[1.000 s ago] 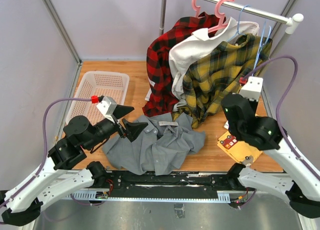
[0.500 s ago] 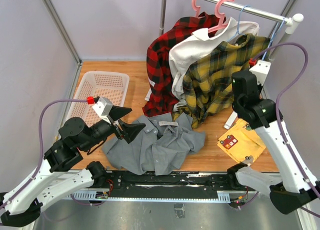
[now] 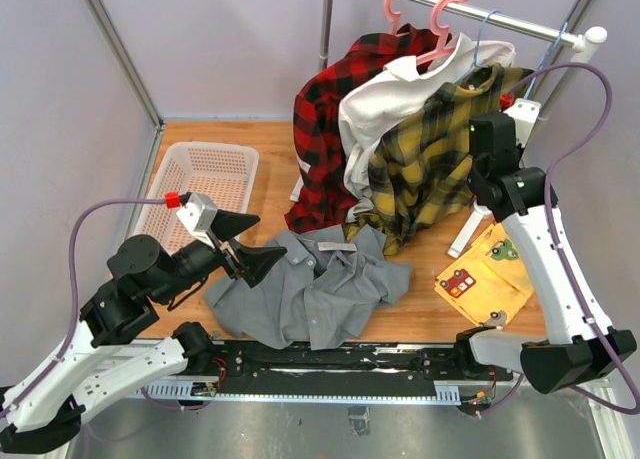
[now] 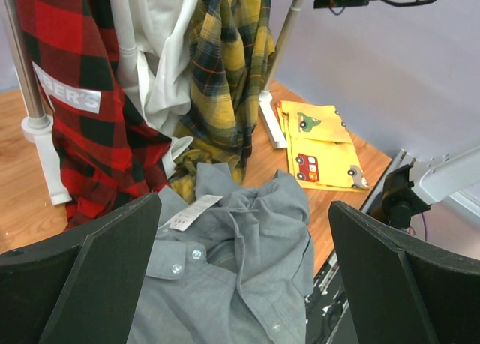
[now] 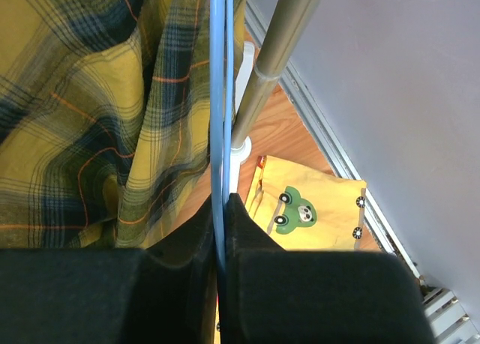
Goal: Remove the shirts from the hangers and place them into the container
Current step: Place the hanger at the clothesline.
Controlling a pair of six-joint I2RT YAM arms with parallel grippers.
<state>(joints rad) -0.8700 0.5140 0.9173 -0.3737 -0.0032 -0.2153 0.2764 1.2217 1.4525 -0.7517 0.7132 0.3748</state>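
The grey shirt [image 3: 320, 289] lies crumpled on the table, off any hanger. My left gripper [image 3: 262, 241] hangs open well above its collar [image 4: 240, 276], with nothing between the jaws. The red-and-black plaid shirt [image 3: 325, 129], white shirt [image 3: 375, 104] and yellow plaid shirt [image 3: 430, 159] hang from the rail [image 3: 480, 17] on pink hangers [image 3: 445, 24] and a blue one. My right gripper [image 5: 223, 209] is up beside the yellow shirt [image 5: 90, 119], shut on the thin wires of a light-blue hanger [image 5: 219, 97]. The white basket [image 3: 200, 179] stands at the back left with no shirt in it.
A flat yellow cloth [image 3: 485, 274] with small patches lies at the right front. The rack's slanted pole [image 5: 281, 59] runs close to the right of the held wires. The rack's left post [image 3: 325, 29] stands behind the red shirt. Walls close in on both sides.
My right arm has moved towards the back with the hanger beside the yellow shirt. The left gripper has stayed open over the grey shirt, drifting slightly left.
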